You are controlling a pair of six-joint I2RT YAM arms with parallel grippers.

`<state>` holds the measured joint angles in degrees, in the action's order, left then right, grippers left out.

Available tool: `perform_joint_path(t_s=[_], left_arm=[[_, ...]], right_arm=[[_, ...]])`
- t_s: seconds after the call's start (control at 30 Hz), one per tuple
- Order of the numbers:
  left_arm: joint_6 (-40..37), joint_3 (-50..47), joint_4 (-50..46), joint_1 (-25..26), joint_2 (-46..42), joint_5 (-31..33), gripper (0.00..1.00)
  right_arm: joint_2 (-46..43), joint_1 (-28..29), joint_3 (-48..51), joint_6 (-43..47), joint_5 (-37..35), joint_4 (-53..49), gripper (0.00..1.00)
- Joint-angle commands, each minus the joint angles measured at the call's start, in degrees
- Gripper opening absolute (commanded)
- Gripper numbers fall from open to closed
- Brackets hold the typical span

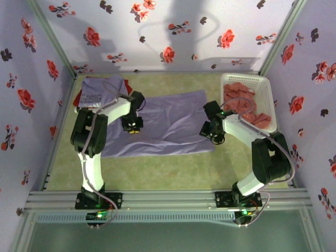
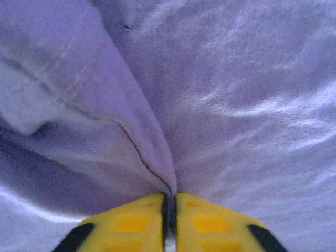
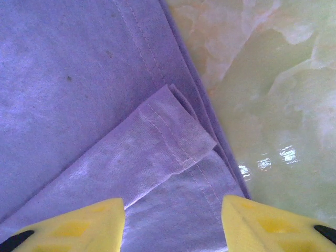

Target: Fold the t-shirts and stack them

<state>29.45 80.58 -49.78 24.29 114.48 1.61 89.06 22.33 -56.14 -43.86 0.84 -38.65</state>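
Note:
A plain lavender t-shirt [image 1: 173, 123] lies spread across the middle of the table. My left gripper [image 1: 132, 125] sits over its left part, shut on a pinched ridge of the lavender cloth [image 2: 142, 142]. My right gripper [image 1: 211, 132] hovers open over the shirt's right edge, where a stitched hem corner [image 3: 178, 139] lies folded over between the yellow fingers [image 3: 79, 226]. A purple t-shirt with white lettering [image 1: 100, 94] rests folded at the back left on a red shirt [image 1: 77, 97]. Salmon-red shirts [image 1: 244, 102] fill the basket.
A white slatted plastic basket [image 1: 266, 94] stands at the back right. The green marbled tabletop [image 3: 283, 89] shows bare to the right of the shirt's edge and along the front [image 1: 157, 173]. Flowered walls close in the left, back and right.

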Motion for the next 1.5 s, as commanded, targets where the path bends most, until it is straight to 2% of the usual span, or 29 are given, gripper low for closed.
perform_joint_path(t_s=[0.0, 0.03, 0.23, 0.57, 1.1, 1.13, 1.17, 1.2, 1.27, 1.33, 1.47], left_arm=[[-0.1, 0.2, -1.2, 0.4, 0.1, 2.1, 0.02], [-0.2, 0.6, -1.4, 0.4, -0.3, 2.9, 0.0], [-0.7, 2.4, -2.2, 0.1, -3.5, 6.3, 0.0], [0.4, 1.3, -0.4, -1.9, -5.5, 7.9, 0.0], [1.1, 3.7, 0.3, -4.2, 1.4, 2.4, 0.0], [1.1, 3.6, 0.3, -4.2, 1.5, 2.3, 0.02], [1.0, 3.4, 0.4, -4.1, 1.3, 2.2, 0.08], [0.9, 3.3, 0.4, -3.9, 0.8, 2.1, 0.17], [1.2, 2.9, 0.1, -3.7, -1.5, 1.9, 0.41], [0.9, 2.7, -0.4, -3.7, -4.5, 1.7, 0.46], [0.6, 4.1, -3.2, -4.1, -8.4, 2.2, 0.49]], right_arm=[[0.5, -0.7, 0.3, 0.9, 0.2, 0.4, 0.57], [0.6, -0.7, 0.2, 0.9, 0.3, 0.7, 0.59], [0.2, -0.6, -0.9, 0.5, 2.3, 1.2, 0.6], [0.5, -0.4, -0.5, -0.5, 5.2, 4.6, 0.63], [3.9, -0.3, -0.6, -3.1, 8.8, 9.0, 0.65], [4.5, -0.3, -1.1, -2.7, 8.9, 8.8, 0.65], [5.1, -0.3, -1.8, -2.5, 9.6, 8.3, 0.65], [5.7, -0.3, -2.5, -2.5, 11.2, 7.2, 0.64], [5.7, 0.7, -2.5, -2.6, 14.8, 5.3, 0.64], [4.1, 2.5, -1.5, -2.0, 14.7, 4.5, 0.64], [3.3, 3.3, -0.2, -1.4, 13.5, 4.1, 0.63]])
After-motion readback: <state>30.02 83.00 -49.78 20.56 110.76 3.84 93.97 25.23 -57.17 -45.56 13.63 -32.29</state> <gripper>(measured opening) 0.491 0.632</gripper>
